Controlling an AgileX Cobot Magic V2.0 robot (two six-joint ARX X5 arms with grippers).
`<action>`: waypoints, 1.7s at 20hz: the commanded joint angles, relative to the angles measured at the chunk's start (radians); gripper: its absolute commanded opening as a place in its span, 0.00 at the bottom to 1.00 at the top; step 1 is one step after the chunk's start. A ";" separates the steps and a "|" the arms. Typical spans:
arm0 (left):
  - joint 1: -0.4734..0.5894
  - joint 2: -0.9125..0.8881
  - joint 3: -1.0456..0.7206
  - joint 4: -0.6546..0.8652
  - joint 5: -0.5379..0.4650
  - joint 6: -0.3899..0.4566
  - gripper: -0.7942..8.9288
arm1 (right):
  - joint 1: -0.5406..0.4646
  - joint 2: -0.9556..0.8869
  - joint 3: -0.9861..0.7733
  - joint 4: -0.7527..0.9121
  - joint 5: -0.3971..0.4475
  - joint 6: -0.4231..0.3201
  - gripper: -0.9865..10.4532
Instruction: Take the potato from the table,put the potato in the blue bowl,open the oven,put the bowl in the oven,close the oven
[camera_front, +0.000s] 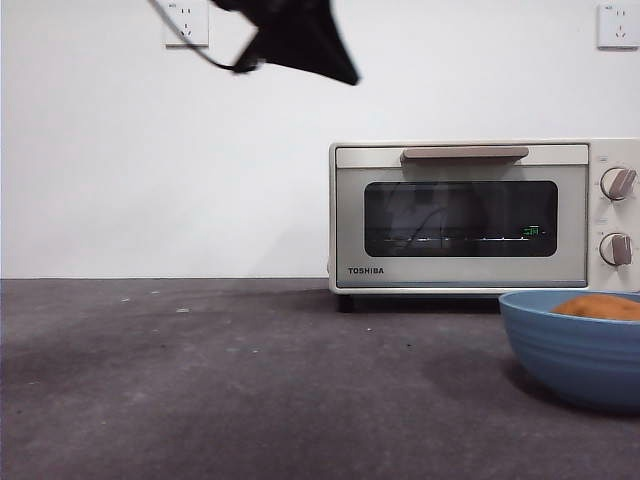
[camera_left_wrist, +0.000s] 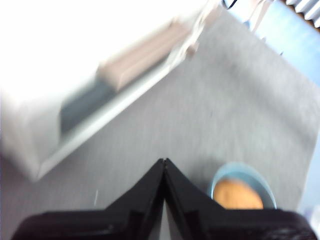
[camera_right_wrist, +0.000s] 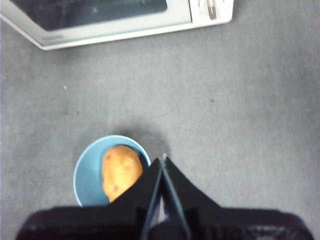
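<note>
The potato (camera_right_wrist: 120, 170) already lies in the blue bowl (camera_right_wrist: 87, 172), which stands on the desk (camera_front: 200, 380) at the near right, in front of the oven (camera_front: 460, 215) and well apart from it. That leaves the door as the step in hand: the oven is shut, its beige bar handle (camera_front: 465, 153) along the top of the dark glass.

The left tool (camera_left_wrist: 164, 167) hangs high above the desk, pressed together and empty, with the handle ahead of it; in the front view it is probably the dark shape (camera_front: 295, 35) at the top, left of the oven. The right tool (camera_right_wrist: 161, 165) hovers high above the desk, also pressed together and holding nothing.

Nothing lies between the bowl and the oven, so the door seems to have room to swing down. Two wall sockets (camera_front: 187, 22) sit on the white wall behind.
</note>
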 joint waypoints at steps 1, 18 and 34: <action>-0.020 0.112 0.138 0.002 -0.002 0.002 0.08 | -0.001 -0.002 -0.006 0.011 -0.006 -0.008 0.08; -0.112 0.420 0.384 0.179 -0.236 0.261 0.08 | 0.000 -0.003 -0.248 0.207 -0.144 0.041 0.08; -0.151 0.437 0.383 -0.047 -0.230 0.256 0.08 | 0.000 -0.087 -0.248 0.114 -0.172 0.042 0.08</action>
